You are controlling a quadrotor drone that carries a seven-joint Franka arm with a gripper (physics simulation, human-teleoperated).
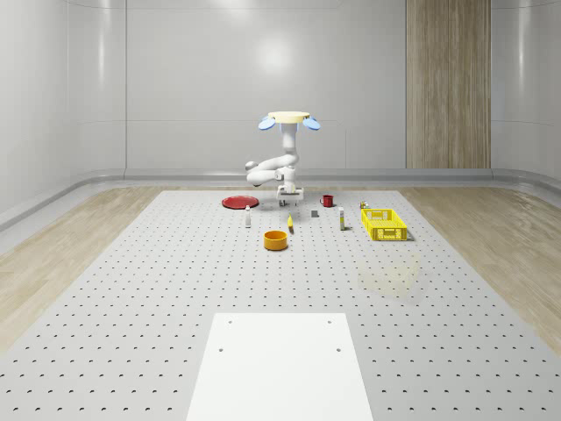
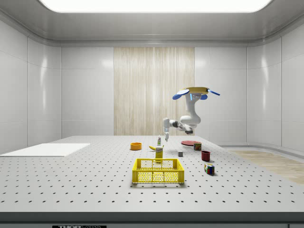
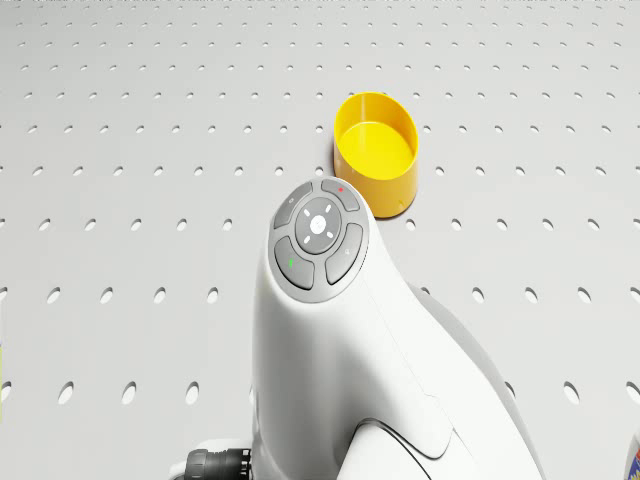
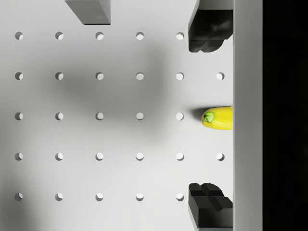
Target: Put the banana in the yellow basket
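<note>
A quadrotor drone w/ a white arm (image 1: 279, 163) hovered above the grey perforated surface (image 1: 131, 289), near its far end. Its pincer (image 4: 210, 115) hung just over the small yellow banana (image 4: 219, 118), black fingers (image 4: 208, 31) spread wide, one either side, holding nothing. The banana lay on the surface between the round orange bowl (image 1: 276, 239) and the yellow plastic mesh basket (image 1: 383, 224), apart from both. Probably light, smooth, a bit soft; best pinched across its middle, gently. One banana, one basket, one bowl, one red plate (image 1: 237, 203), one red mug (image 1: 327, 201).
</note>
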